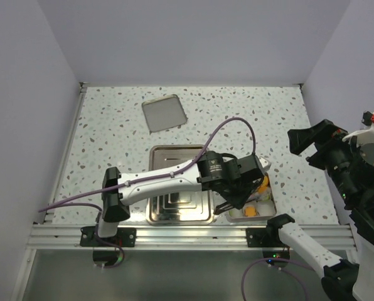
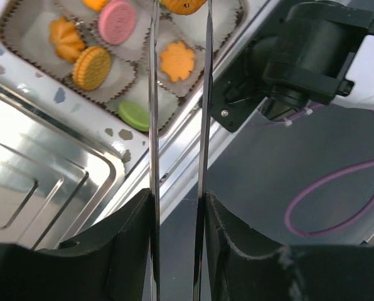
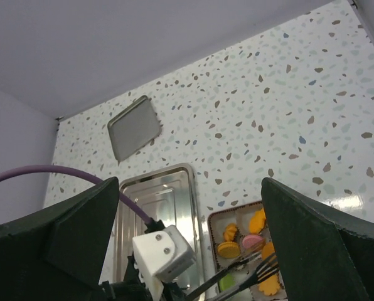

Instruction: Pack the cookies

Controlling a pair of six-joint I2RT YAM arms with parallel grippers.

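Observation:
A square tin [image 1: 270, 202] with white liners sits at the near right of the table. In the left wrist view the tin [image 2: 224, 45] holds a pink cookie [image 2: 117, 21], a round orange cookie [image 2: 91, 67], an orange flower cookie [image 2: 177, 61], a green cookie [image 2: 134, 115] and other orange ones. My left gripper [image 1: 232, 205] reaches over the tin with long thin tongs. An orange cookie [image 2: 184, 5] sits between the tong tips at the top edge of that view. My right gripper [image 1: 309, 147] is raised high at the right, wide open and empty.
A shiny steel tray [image 1: 177, 191] lies left of the tin, under the left arm. A grey lid [image 1: 164, 113] lies at the back of the speckled table. The aluminium rail and the right arm's base [image 2: 312, 56] are close beyond the tin's near side.

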